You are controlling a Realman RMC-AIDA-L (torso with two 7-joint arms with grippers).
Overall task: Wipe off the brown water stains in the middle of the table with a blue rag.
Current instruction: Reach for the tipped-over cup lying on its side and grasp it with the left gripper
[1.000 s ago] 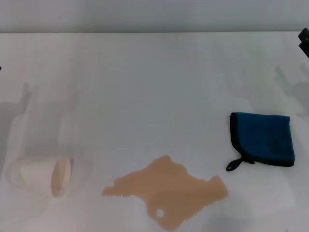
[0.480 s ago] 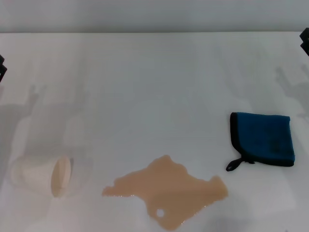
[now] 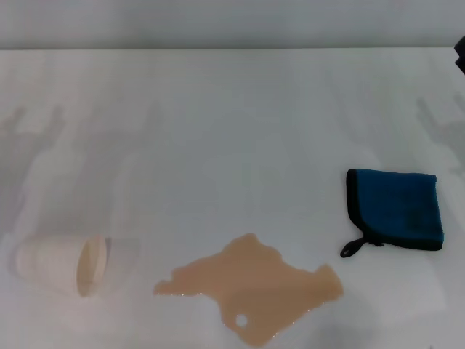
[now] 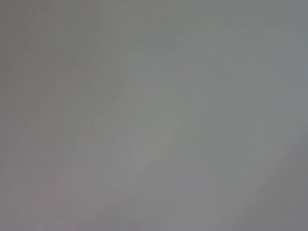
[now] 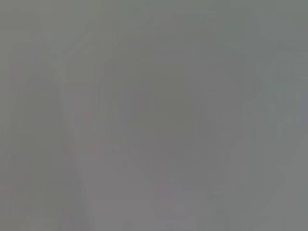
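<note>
The brown water stains (image 3: 254, 287) spread as a ragged tan puddle on the white table (image 3: 232, 123), near its front edge at the centre. To their right and slightly farther back, the blue rag (image 3: 398, 207) lies flat and folded, its black loop pointing toward the puddle. Only a black sliver of my right gripper (image 3: 461, 54) shows at the far right edge of the head view, well behind the rag and apart from it. My left gripper is out of view. Both wrist views show only featureless grey.
A pale paper cup (image 3: 62, 265) lies on its side at the front left, its mouth facing the puddle. Faint arm shadows fall on the table at the far left and far right.
The black tip of my left gripper, seen at the left edge half a second ago, has left the head view. The right gripper's sliver has drawn farther out. Rag, puddle and cup have not moved.
</note>
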